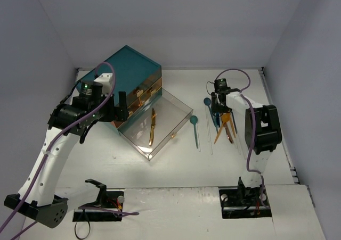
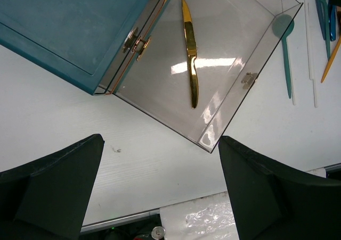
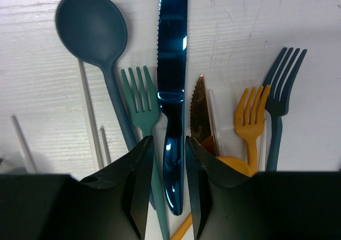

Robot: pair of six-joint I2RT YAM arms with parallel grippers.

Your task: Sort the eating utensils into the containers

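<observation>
Now your blue knife (image 3: 173, 91) lies flat on the counter (image 3: 240, 16) beside a teal fork (image 3: 141, 99), its handle between the right tool's (image 3: 169, 142) narrow jaws; whether they pinch it, you cannot tell. Your left tool (image 2: 160, 141) hangs wide and empty near the clear drawer (image 2: 234, 99) holding a gold knife (image 2: 191, 54).
</observation>
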